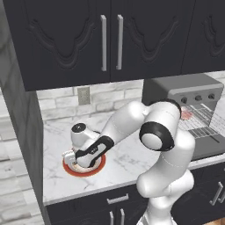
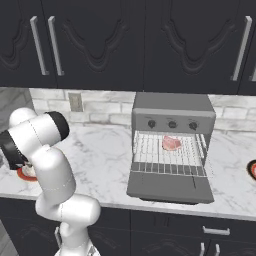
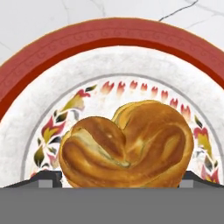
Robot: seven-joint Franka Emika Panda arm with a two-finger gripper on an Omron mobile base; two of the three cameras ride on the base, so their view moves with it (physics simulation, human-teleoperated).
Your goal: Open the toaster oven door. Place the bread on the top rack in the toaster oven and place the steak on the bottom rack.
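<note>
The bread [image 3: 127,144], a golden-brown twisted roll, lies on a red-rimmed patterned plate [image 3: 87,43]. My gripper [image 3: 119,179] is open and low over it, one dark fingertip [image 3: 48,177] on each side of the roll. From the left base, the hand [image 1: 90,151] hangs over that plate [image 1: 83,172] on the left of the counter. The toaster oven [image 1: 184,90] stands to the right, and its door [image 2: 170,187] is folded down flat. The pinkish steak [image 2: 171,143] lies on a wire rack inside.
Dark wall cabinets [image 1: 110,39] hang above the marble counter [image 1: 127,158]. A wall outlet [image 1: 83,95] sits behind the plate. A black-rimmed plate [image 2: 252,170] peeks in at the far right. A dark side panel [image 1: 22,132] bounds the counter on the left.
</note>
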